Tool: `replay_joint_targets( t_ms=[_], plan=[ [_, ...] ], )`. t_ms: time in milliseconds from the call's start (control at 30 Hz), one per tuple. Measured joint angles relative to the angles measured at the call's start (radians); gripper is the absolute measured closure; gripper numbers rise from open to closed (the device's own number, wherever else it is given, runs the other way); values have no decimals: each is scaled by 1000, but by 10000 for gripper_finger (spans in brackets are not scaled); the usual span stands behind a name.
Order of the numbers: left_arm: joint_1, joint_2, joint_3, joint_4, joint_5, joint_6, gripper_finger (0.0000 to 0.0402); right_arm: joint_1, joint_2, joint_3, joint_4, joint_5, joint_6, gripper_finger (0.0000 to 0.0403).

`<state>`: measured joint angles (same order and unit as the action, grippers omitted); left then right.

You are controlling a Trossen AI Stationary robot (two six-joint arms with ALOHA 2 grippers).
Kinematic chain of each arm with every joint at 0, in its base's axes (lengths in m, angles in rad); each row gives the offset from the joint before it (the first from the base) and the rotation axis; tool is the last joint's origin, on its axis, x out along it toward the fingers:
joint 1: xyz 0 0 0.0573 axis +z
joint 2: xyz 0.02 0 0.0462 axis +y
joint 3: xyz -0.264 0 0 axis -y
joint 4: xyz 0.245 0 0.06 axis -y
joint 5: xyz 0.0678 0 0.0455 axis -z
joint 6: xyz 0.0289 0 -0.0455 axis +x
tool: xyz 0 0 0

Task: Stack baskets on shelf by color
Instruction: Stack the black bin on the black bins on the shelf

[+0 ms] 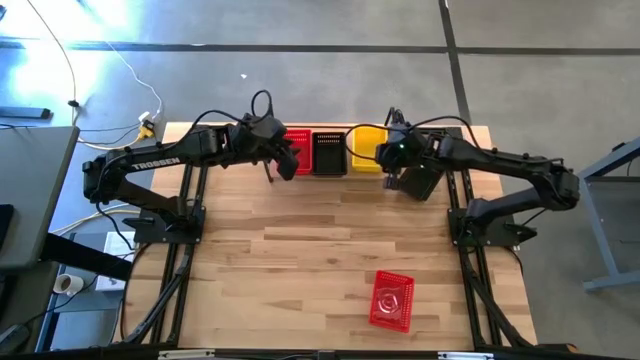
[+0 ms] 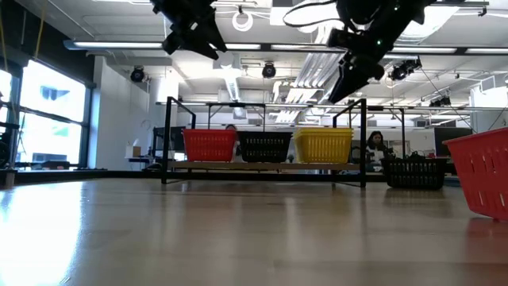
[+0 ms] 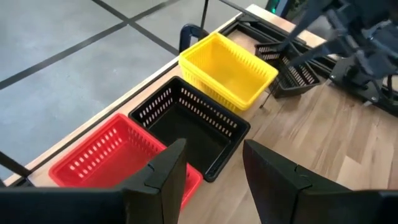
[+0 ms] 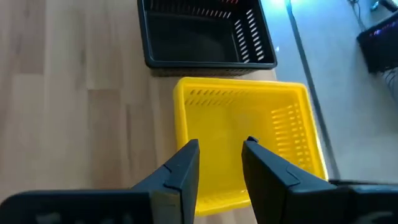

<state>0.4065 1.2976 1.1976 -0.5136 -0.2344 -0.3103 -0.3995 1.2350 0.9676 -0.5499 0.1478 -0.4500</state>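
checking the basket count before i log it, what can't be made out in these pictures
- How many baskets are nested in each stack: red stack, black stack and yellow stack each show as one in every view.
- Red stack in the high view: the left hand covers part of it.
- Loose red basket, low view: cut off by the edge.

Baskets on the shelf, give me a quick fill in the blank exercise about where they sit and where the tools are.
1. On the shelf, the middle basket is ____.
2. The right tool hovers open over the ____ basket.
3. The loose red basket lies on the table, nearer the ____ arm.
4. The left tool hangs open above the shelf's red basket and ____ basket.

Missing words: black; yellow; right; black
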Motion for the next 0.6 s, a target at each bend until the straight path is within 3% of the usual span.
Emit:
replay_joint_targets(
  t_ms=[400, 600],
  plan=[
    [0, 0, 0, 22, -67, 3, 255, 109, -131, 0, -207, -2, 488, 295],
    [0, 0, 0, 115, -135, 111, 255, 139, -162, 0, -378, -3, 765, 295]
  ],
)
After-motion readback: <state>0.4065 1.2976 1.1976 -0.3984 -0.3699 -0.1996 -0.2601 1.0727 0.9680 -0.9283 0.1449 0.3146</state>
